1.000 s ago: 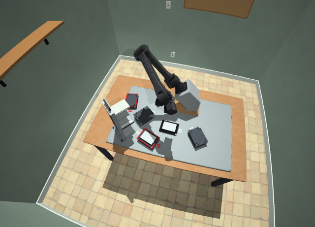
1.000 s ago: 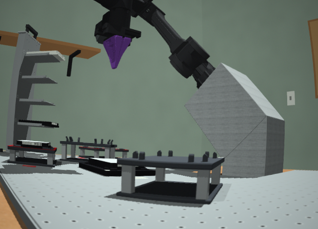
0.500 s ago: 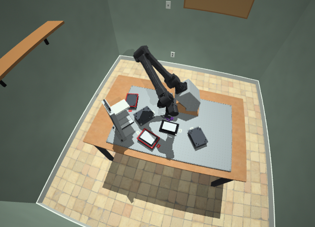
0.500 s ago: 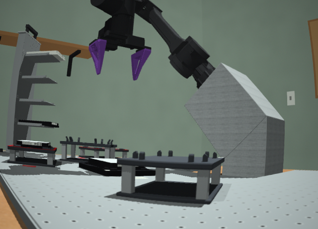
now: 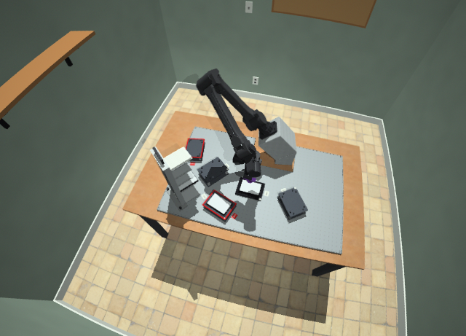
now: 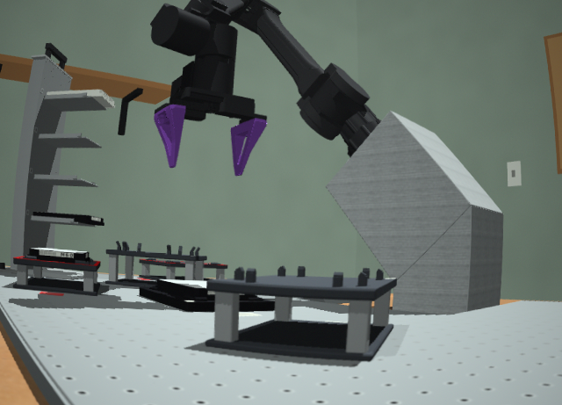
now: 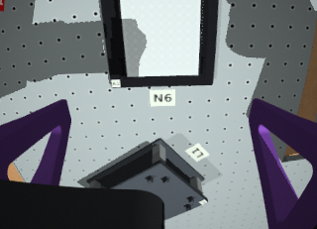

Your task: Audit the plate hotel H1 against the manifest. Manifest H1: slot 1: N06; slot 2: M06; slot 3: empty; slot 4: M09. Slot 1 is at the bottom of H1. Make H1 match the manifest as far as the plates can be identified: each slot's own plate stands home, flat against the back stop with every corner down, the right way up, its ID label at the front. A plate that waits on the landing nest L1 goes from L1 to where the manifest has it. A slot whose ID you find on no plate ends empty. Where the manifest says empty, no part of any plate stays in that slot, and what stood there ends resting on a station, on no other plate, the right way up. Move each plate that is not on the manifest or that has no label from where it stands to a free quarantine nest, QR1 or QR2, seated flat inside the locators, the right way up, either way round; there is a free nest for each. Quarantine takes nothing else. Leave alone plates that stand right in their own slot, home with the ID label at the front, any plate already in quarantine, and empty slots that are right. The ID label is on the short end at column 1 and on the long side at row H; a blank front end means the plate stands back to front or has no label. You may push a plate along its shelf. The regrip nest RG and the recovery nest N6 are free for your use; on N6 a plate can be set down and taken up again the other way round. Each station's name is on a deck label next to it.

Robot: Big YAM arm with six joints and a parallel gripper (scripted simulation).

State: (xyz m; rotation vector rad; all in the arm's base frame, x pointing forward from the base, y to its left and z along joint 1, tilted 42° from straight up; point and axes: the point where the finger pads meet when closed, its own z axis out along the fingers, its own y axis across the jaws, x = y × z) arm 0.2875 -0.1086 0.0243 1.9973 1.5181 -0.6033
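Note:
My gripper is open and empty, its purple fingers hanging well above the deck. In the wrist view the gripper is over the near end of a plate with a black frame and white top. That plate lies flat by the deck label N6 and also shows in the overhead view. The hotel H1 stands at the far left. A dark plate lies on its lowest visible shelf, and the two shelves above look bare. Another plate sits on a red-edged quarantine nest.
A second red-edged quarantine nest is empty behind the hotel. A dark empty nest stands between the hotel and my arm, and another stands to the right. The grey arm pedestal rises at the back.

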